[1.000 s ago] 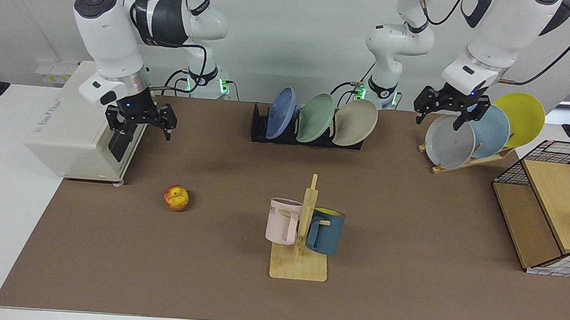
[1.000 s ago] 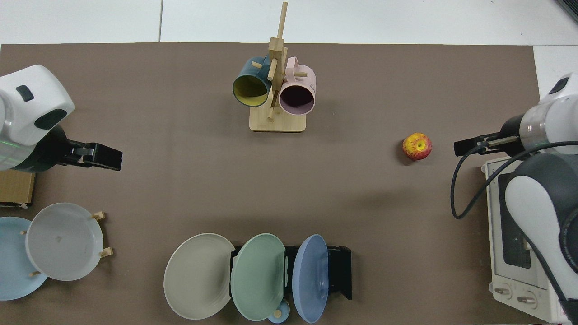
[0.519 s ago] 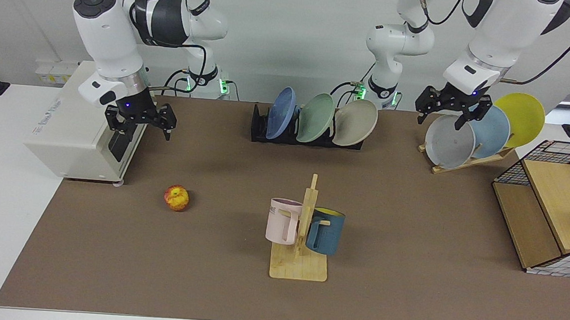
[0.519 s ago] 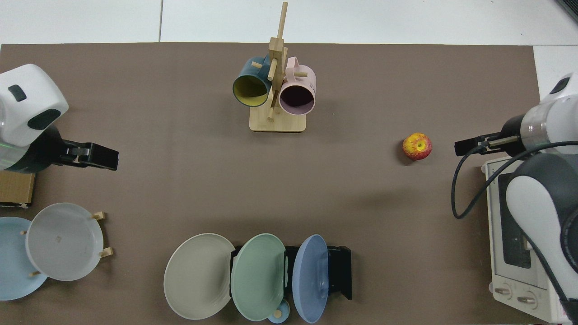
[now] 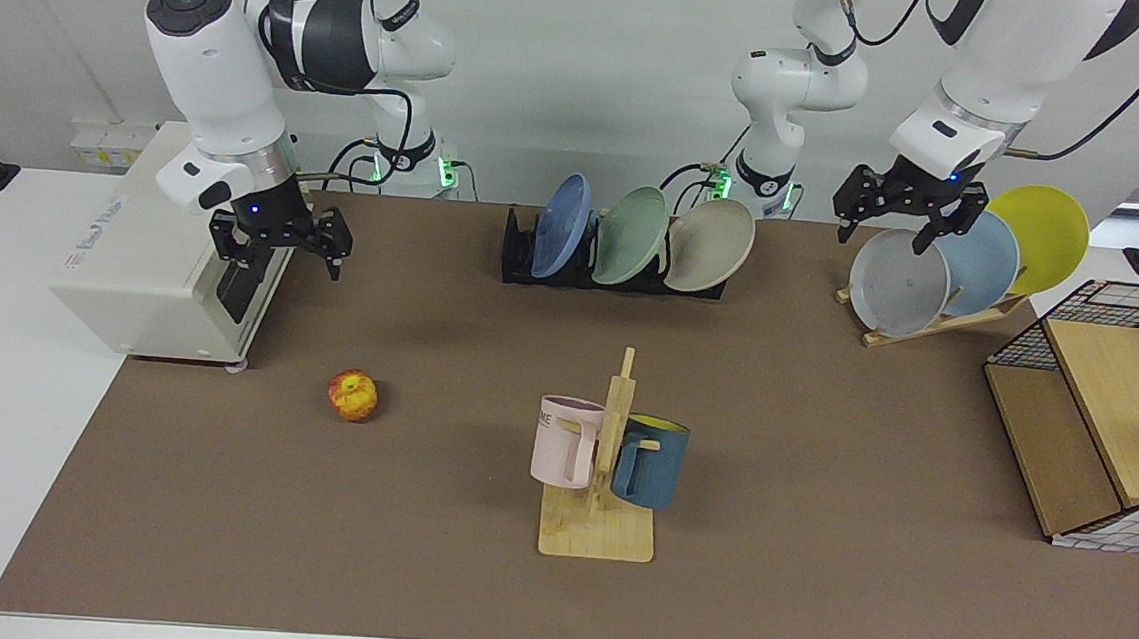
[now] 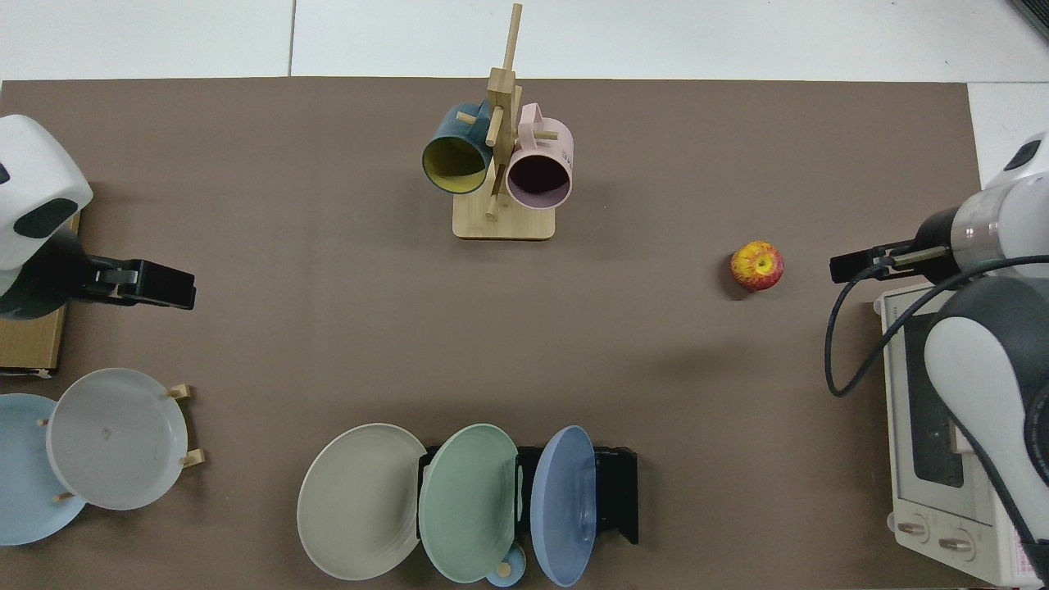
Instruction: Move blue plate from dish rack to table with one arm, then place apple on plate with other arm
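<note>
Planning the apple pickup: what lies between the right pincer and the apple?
Nothing: in the top view, only bare table mat separates the right pincer from the apple.

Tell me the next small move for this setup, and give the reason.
Probably swing the left claw, open by the grey plate, toward the blue plate. That plate leans upright in the dish rack beside the green plate, ungripped. The apple lies on the table; the right claw waits open by the toaster oven.

Arms: you have glossy white shells, dark grey joint bands.
Cables: black, looping outside.
Grippers: left gripper (image 5: 904, 228) and right gripper (image 5: 284, 251) black, blue lights.
</note>
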Robot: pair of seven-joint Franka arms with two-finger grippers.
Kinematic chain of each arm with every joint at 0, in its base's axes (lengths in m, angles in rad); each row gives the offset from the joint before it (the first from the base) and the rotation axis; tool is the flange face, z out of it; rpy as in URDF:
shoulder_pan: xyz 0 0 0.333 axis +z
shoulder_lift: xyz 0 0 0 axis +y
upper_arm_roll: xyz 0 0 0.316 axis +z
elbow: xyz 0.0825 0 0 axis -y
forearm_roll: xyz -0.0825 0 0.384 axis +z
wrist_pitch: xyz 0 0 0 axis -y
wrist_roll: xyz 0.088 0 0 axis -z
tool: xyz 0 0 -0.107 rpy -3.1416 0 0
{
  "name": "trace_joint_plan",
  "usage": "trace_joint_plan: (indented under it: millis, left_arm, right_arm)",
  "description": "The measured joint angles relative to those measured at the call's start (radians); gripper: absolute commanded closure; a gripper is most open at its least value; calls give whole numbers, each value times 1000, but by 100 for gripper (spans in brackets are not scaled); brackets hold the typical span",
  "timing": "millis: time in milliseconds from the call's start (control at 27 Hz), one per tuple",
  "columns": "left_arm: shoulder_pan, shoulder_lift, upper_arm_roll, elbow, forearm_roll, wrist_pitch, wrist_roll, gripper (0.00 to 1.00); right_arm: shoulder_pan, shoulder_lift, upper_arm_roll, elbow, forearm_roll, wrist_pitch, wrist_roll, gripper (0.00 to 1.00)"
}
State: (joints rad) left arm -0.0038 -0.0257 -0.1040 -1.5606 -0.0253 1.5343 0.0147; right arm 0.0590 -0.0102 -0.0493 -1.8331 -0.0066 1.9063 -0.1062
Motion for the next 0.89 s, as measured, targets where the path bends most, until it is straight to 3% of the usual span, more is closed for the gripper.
trace_joint_plan:
  millis: [889]
  left_arm:
    - [-1, -3, -25, -1, -4, -1, 0, 0]
  right_arm:
    - [-7, 0, -2, 0, 0, 0, 0, 0]
